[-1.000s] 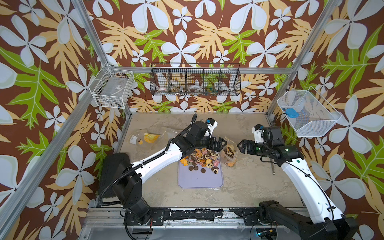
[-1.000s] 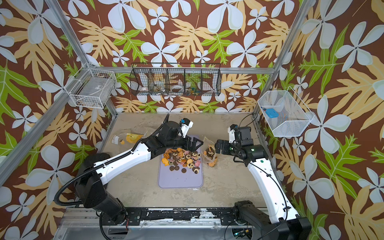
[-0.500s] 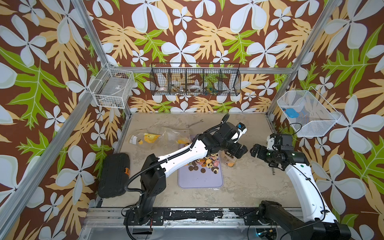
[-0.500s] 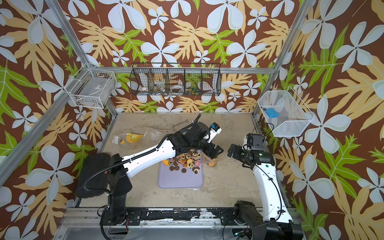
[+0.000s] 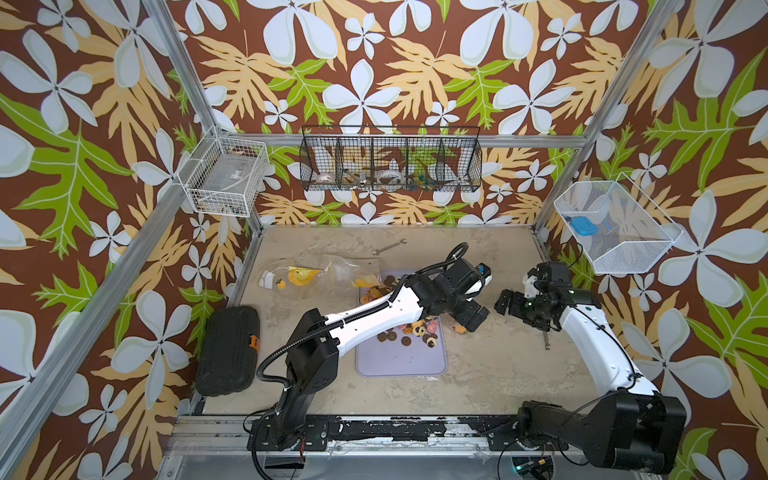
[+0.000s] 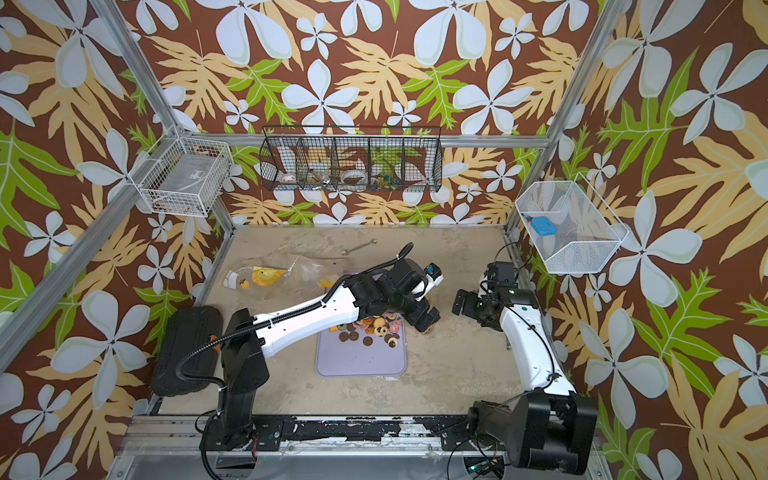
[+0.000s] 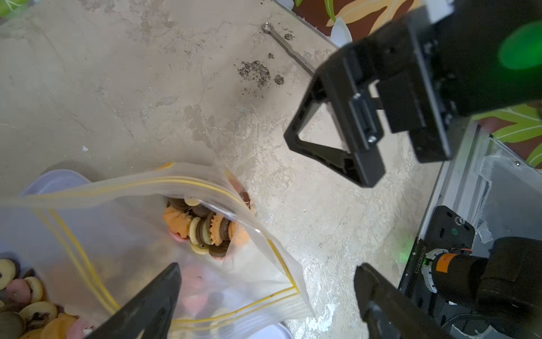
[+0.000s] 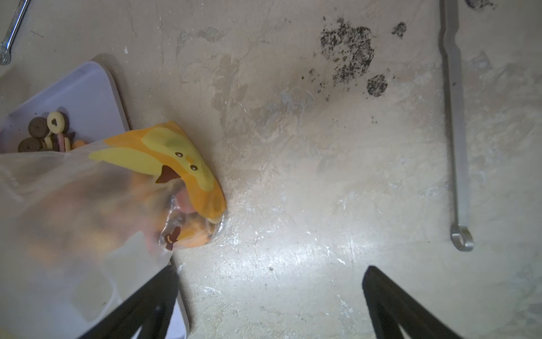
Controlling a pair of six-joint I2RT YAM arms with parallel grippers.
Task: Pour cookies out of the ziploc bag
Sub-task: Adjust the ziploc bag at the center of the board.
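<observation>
The left arm (image 5: pixel 374 316) stretches from its base at the near edge diagonally across toward the right. Its wrist is bent down, and the left jaws stand wide apart and point downward. The right arm (image 5: pixel 590 336) rises from its near-right base with the elbow bent and the forearm angled inward. The right jaws, also wide apart, face the left jaws, near but not touching.
</observation>
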